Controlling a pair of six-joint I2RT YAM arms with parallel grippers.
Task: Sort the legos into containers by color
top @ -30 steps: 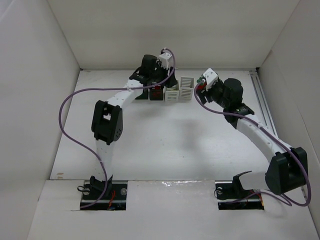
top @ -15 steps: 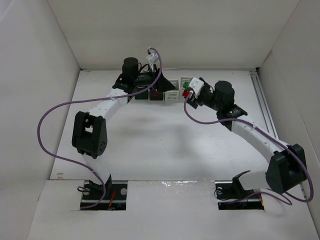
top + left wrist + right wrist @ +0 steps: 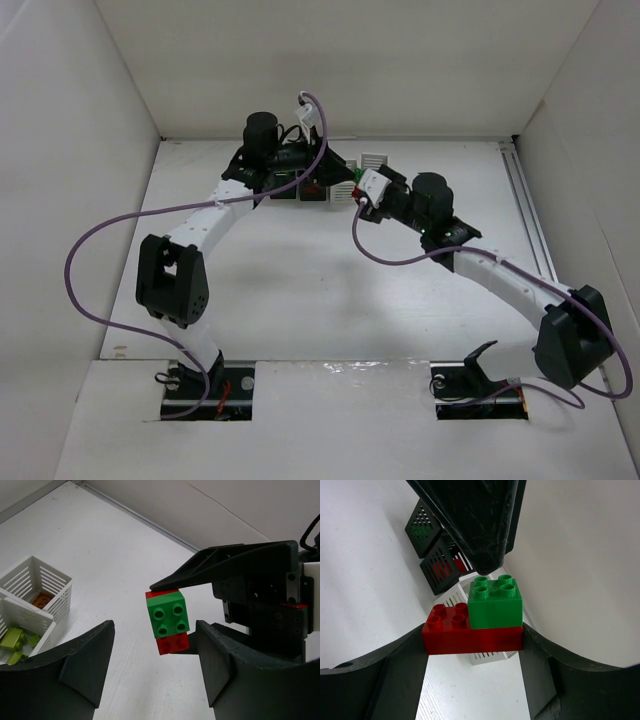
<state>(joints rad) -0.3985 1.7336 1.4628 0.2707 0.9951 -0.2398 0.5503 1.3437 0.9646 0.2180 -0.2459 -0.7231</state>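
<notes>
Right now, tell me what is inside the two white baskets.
In the left wrist view, the farther white basket holds an orange-brown brick; the nearer white basket holds yellow-green bricks. A finger of the left gripper covers its near part.

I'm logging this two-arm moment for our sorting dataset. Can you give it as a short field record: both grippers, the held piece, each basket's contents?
right gripper: shut on the stack
stack: green brick pressed onto one end of a longer red brick
left gripper: open, a finger either side of the stack in its own view
nearer white basket: yellow-green legos
farther white basket: an orange-brown lego
farther black basket: green inside
nearer black basket: red inside
</notes>
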